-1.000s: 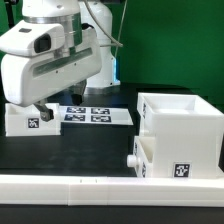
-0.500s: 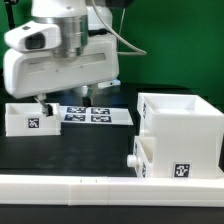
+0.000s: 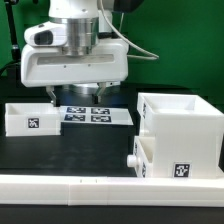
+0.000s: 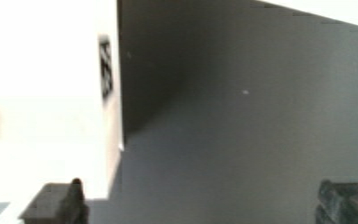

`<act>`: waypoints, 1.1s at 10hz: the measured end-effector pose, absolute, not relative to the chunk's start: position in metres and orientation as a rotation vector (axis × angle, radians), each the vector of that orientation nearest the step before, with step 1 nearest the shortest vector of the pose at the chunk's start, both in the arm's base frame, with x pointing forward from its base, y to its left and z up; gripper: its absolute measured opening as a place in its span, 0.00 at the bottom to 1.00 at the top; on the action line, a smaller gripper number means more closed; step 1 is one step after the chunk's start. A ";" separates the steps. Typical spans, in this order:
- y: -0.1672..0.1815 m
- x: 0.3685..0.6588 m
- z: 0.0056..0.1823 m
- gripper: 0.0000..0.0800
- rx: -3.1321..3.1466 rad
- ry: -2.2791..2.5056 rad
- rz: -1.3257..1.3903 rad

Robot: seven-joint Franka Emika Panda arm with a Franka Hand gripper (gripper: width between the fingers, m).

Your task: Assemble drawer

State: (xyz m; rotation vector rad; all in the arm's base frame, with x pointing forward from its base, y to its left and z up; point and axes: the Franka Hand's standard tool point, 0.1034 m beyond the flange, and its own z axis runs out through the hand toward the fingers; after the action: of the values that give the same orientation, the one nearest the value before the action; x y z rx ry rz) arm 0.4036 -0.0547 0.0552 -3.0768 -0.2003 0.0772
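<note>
The drawer's large white housing (image 3: 185,125) stands at the exterior view's right, with one tray pushed into it low down and its round knob (image 3: 133,160) sticking out. The second small open-top tray (image 3: 28,118) sits at the left, tag facing front. My gripper (image 3: 73,97) hangs open and empty above the table, between the tray and the housing and over the marker board (image 3: 95,115). In the wrist view the gripper (image 4: 199,203) is wide open over dark table, and the white tray (image 4: 43,90) lies beside one fingertip (image 4: 55,203).
A long low white rail (image 3: 100,188) runs along the front of the table. A white corner (image 4: 327,12) shows at the edge of the wrist view; I cannot tell what it is.
The gripper has moved to the exterior view's right and slightly up, away from the left tray, which is now fully uncovered. The tray and housing have not moved.
</note>
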 end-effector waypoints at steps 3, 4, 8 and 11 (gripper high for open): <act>-0.052 0.405 0.055 0.81 -3.074 -0.213 0.076; -0.052 0.405 0.055 0.81 -3.074 -0.214 0.076; -0.064 0.401 0.054 0.81 -3.077 -0.296 0.095; -0.074 0.391 0.048 0.81 -3.081 -0.317 0.071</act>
State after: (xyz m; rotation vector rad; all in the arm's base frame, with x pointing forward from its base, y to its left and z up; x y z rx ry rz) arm 0.3905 -0.0744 0.0482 -3.0809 -0.3173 0.0709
